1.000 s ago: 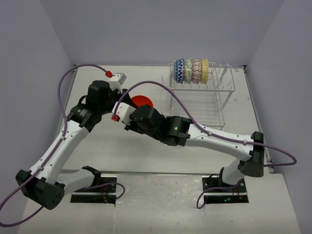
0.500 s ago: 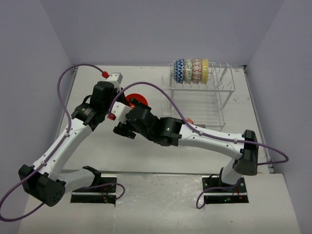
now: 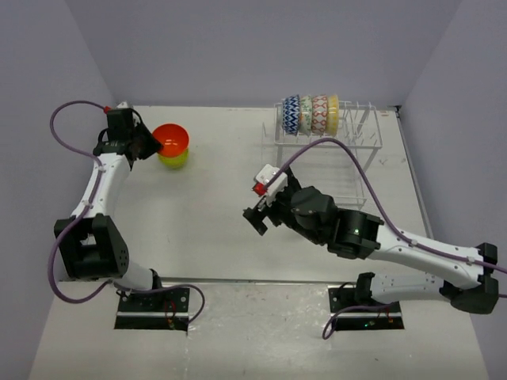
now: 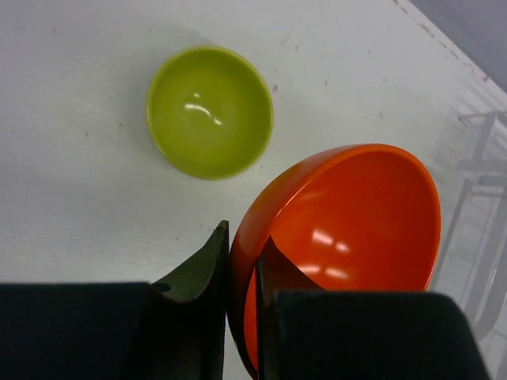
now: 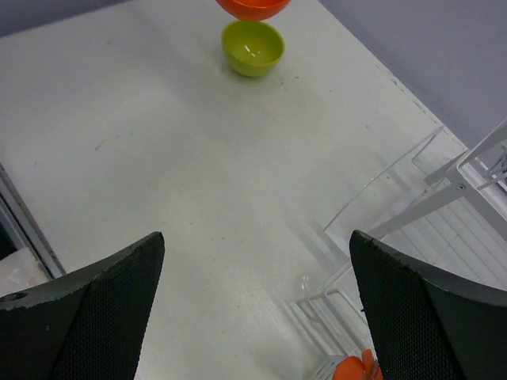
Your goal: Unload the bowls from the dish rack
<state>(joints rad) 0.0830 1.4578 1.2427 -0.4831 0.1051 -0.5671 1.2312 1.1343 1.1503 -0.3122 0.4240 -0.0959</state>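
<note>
Fingers (image 4: 198, 273) astride orange bowl (image 4: 356, 214) rim

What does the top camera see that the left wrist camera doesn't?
Only the top view: four bowls standing in the rack's top row, and the right tool over the table.
Only the left wrist view: the left tool's fingers pinching the orange bowl's rim, one inside and one outside, and the green bowl's whole inside.
Both: the orange bowl, the green bowl and the table. The wrist view catches just an edge of the rack.
</note>
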